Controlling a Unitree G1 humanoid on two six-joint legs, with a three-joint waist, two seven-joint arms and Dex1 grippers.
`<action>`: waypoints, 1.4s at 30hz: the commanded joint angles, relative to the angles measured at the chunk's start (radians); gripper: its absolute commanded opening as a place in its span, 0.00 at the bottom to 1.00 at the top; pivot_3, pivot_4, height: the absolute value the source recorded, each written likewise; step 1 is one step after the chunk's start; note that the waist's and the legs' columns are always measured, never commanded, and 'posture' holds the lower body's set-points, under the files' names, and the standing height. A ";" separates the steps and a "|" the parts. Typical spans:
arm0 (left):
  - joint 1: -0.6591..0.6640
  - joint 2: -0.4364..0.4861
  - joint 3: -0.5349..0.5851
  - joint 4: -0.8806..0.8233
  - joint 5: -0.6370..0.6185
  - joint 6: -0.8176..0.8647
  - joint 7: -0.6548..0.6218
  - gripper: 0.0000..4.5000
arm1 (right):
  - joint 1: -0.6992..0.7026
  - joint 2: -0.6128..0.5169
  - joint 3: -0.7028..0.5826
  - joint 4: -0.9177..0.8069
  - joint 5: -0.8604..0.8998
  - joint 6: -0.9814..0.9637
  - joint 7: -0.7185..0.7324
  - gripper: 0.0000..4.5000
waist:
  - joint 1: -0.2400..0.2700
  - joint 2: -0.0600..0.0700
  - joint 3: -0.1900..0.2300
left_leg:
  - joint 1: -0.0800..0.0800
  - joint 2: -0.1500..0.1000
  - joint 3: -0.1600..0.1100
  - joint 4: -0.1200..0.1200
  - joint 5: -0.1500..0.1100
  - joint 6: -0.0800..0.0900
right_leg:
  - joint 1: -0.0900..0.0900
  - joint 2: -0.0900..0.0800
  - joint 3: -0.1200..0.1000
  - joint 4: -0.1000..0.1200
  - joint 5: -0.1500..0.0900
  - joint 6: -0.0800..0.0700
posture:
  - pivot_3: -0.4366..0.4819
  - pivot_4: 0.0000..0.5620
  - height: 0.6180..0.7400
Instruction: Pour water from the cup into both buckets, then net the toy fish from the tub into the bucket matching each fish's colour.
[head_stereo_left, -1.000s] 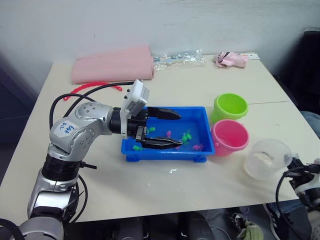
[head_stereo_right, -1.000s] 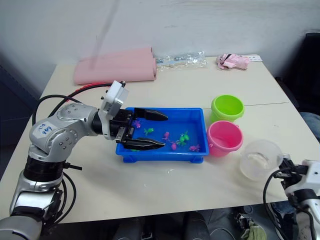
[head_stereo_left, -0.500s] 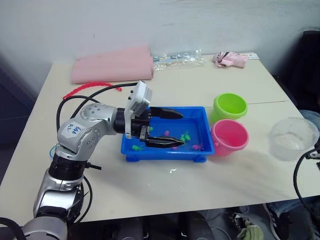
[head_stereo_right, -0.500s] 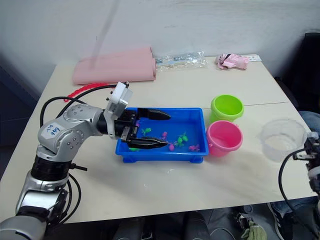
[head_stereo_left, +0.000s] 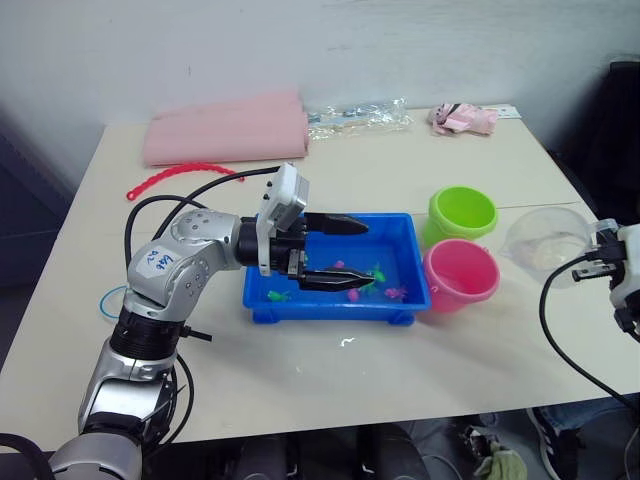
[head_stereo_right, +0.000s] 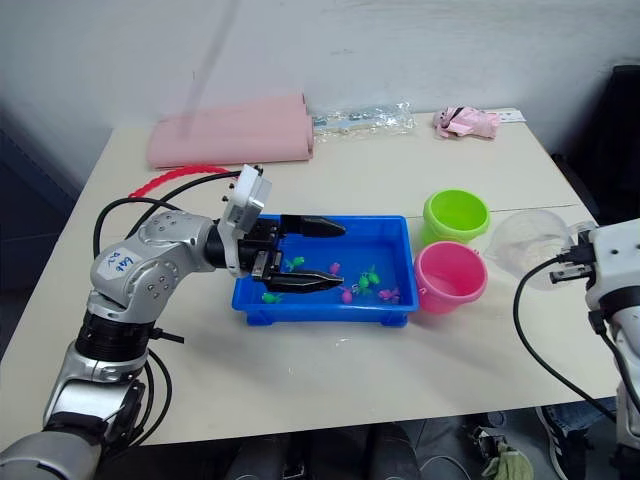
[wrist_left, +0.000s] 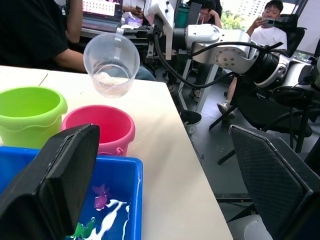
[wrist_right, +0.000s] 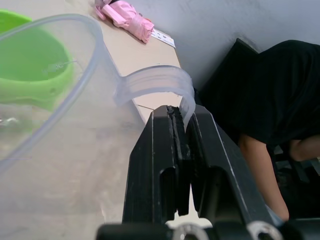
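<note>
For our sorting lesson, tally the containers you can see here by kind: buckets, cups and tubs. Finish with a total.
Buckets: 2, the lime green bucket and the pink bucket
Cups: 1, the clear cup, held by the right gripper
Tubs: 1, the blue tub
Total: 4

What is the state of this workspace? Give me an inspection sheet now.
Surface: beige table, small wet spot near the tub.
Job's things: blue tub holds water and pink and green fish; green bucket and pink bucket stand right of it; cup is held up beside them, a little water inside.
Clutter: pink roll, plastic bag, pink cloth, red chain.
Grippers: left tool open over the tub; right tool shut on the cup handle.
Cables: black loops on both arms.
Surroundings: people seated nearby.
</note>
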 joint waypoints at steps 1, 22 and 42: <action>-0.008 -0.006 0.000 0.008 0.022 -0.033 0.002 1.00 | -0.023 -0.044 0.026 -0.023 -0.094 -0.077 -0.007 0.04 | 0.000 0.000 0.000 | 0.000 0.000 0.000 0.000 0.000 0.000 | 0.000 0.000 0.000 0.000 0.000 0.000 | 0.48 0.27 0.98; 0.001 -0.030 0.004 0.058 0.062 -0.086 -0.003 1.00 | -0.082 -0.194 0.164 0.064 -0.471 -0.432 -0.006 0.04 | -0.002 0.000 0.000 | 0.000 0.000 0.000 0.000 0.000 0.000 | -0.001 0.000 0.000 0.000 0.000 0.000 | 0.48 0.27 0.98; -0.024 -0.054 0.024 0.113 0.074 -0.105 0.008 1.00 | -0.237 -0.023 0.003 0.091 -0.040 0.045 0.103 0.04 | -0.003 0.000 0.000 | 0.000 0.000 0.000 0.001 0.000 0.000 | 0.000 0.000 0.000 0.001 0.000 0.000 | 0.48 0.27 0.98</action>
